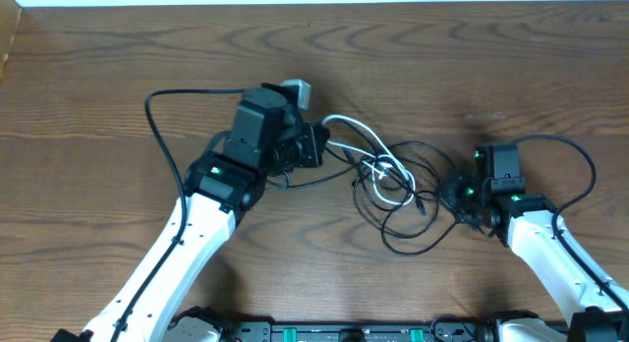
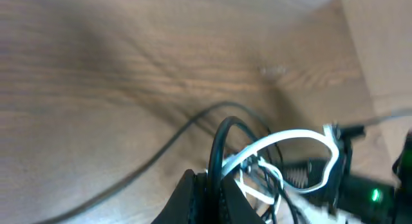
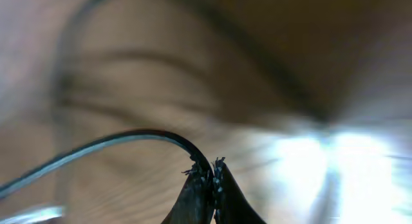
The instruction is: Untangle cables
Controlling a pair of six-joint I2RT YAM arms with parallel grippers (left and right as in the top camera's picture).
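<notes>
Overhead, the tangle lies on the tabletop (image 1: 98, 67) between the arms. The white cable (image 1: 378, 155) loops rightward from the left pincer (image 1: 316, 145). The black cable (image 1: 418, 219) sprawls wider, its long axis running left to right toward the right pincer (image 1: 454, 195). Each pincer sits at an opposite end of the knot, and the right one opening to let go of the cable looks like the coming move.

From the left wrist, the fingers are closed on the white cable (image 2: 290, 137), with the black one seemingly pinched alongside; blur hinders certainty.

From the right wrist, the fingers are clamped together on the black cable (image 3: 129, 139), which arcs away leftward. No writing is readable.
</notes>
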